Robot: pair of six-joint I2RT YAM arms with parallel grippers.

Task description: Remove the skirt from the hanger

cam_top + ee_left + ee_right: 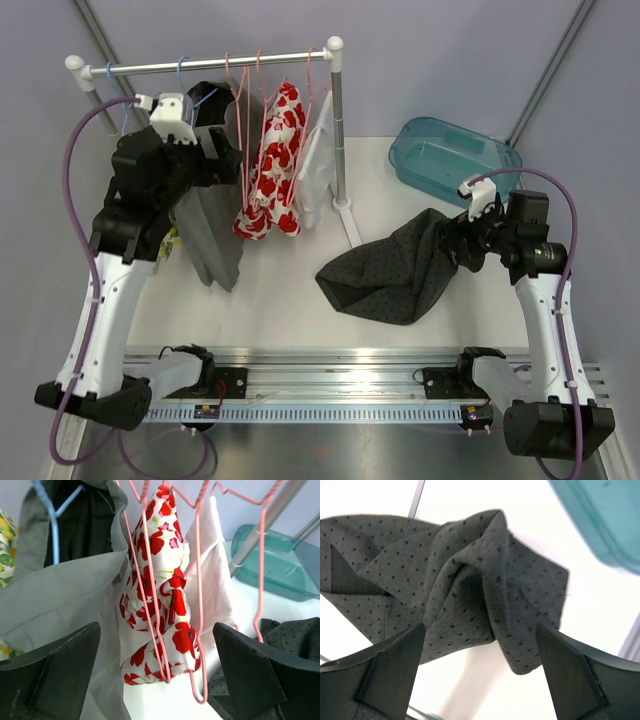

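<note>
The skirt (pixel 385 275), dark grey with small black dots, lies crumpled on the white table, off the rack. My right gripper (pixel 462 245) stands open at its right edge; in the right wrist view the gripper (pixel 480 675) is wide and a fold of the skirt (pixel 470 580) hangs just ahead of the fingers, untouched. My left gripper (pixel 222 150) is up at the rack, open. In the left wrist view the gripper (pixel 157 680) frames a bare pink wire hanger (pixel 201 630) without touching it.
On the rack rail (pixel 210 65) hang a grey garment (pixel 210 240), a red-flowered one (pixel 275 170) and a white one (pixel 315 165). The rack's post (pixel 340 130) stands mid-table. A teal bin (pixel 450 160) sits at the back right.
</note>
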